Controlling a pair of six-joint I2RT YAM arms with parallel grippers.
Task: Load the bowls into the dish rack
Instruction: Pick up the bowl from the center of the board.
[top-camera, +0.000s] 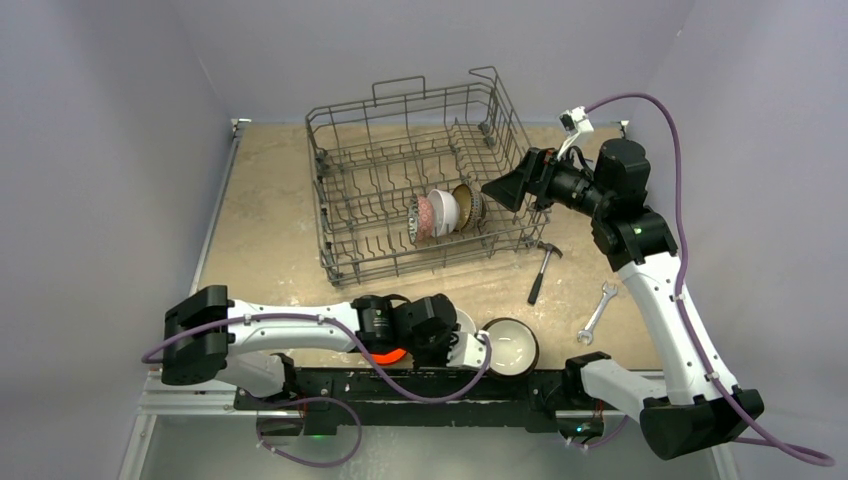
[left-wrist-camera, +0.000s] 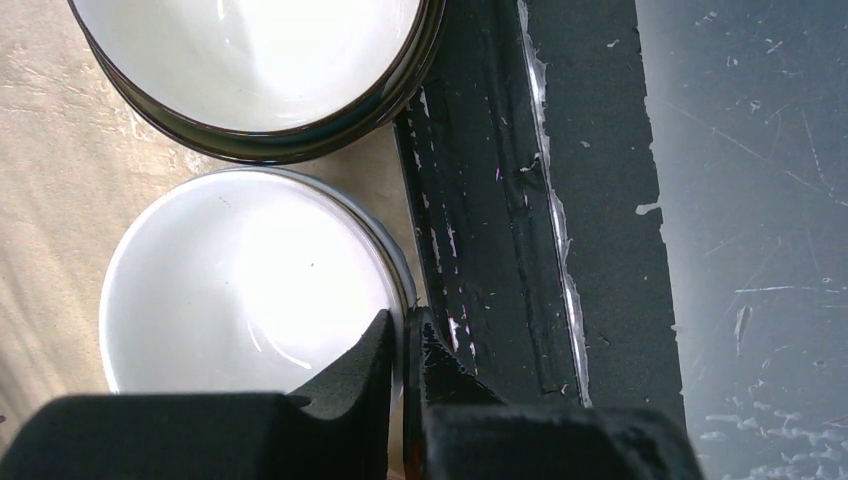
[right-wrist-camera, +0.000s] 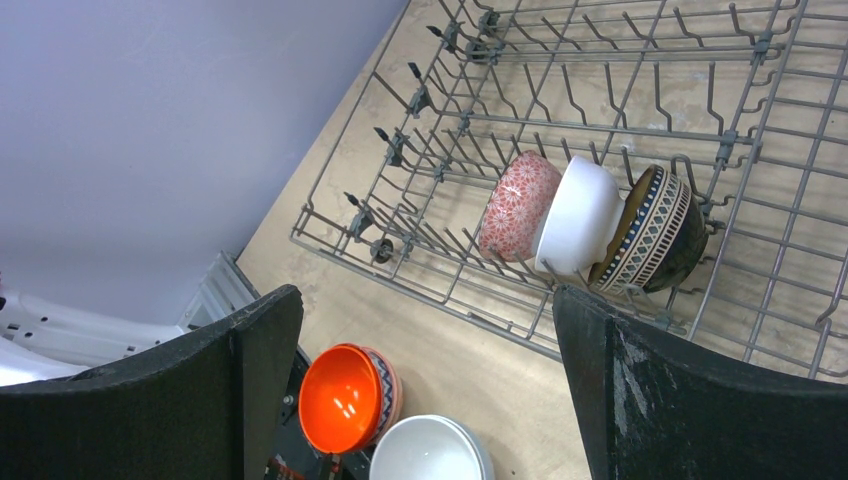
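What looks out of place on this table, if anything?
A hammer and a wrench lie on the table beside the dish rack. Tools look odd at a dishwashing setup. The black strip at the near edge is scuffed and peeling.

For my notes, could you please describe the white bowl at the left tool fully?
The white bowl is round, glossy and ceramic-looking, empty, with a thin grey rim. It sits upright on the beige table by the black front strip, close beside a dark-rimmed bowl. The left tool is shut on its rim.
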